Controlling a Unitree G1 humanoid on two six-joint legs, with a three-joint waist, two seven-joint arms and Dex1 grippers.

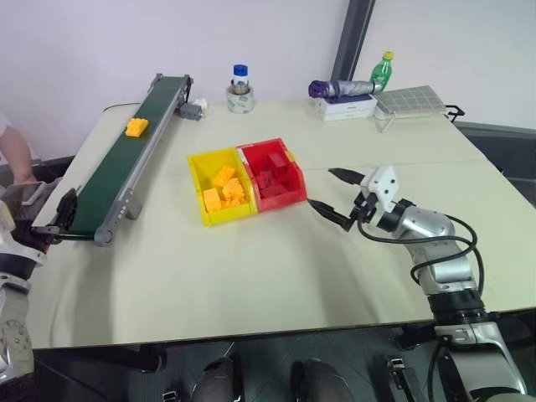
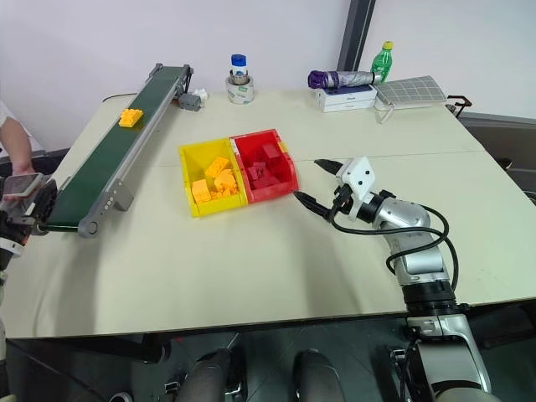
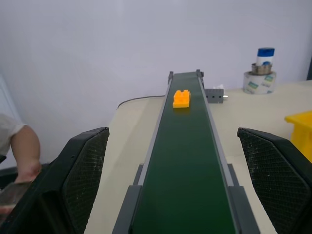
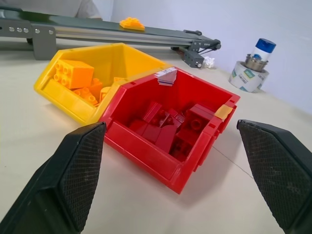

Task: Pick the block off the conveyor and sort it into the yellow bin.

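The yellow-orange block (image 1: 136, 127) lies on the far part of the dark green conveyor (image 1: 126, 172). My left gripper (image 3: 178, 195) is open at the belt's near end and looks straight along it to the block (image 3: 181, 98), well short of it. The yellow bin (image 1: 196, 180) holds several yellow bricks and stands right of the belt, joined to a red bin (image 1: 285, 199). My right gripper (image 1: 322, 188) is open just right of the red bin, pointing at it, with nothing between its fingers.
A blue-capped jar in a tape roll (image 1: 240, 88) stands at the back. A purple umbrella (image 1: 339, 88), a green bottle (image 1: 382, 71) and a grid tray (image 1: 409, 100) are at the back right. A person's arm (image 1: 17, 159) is beside the table's left edge.
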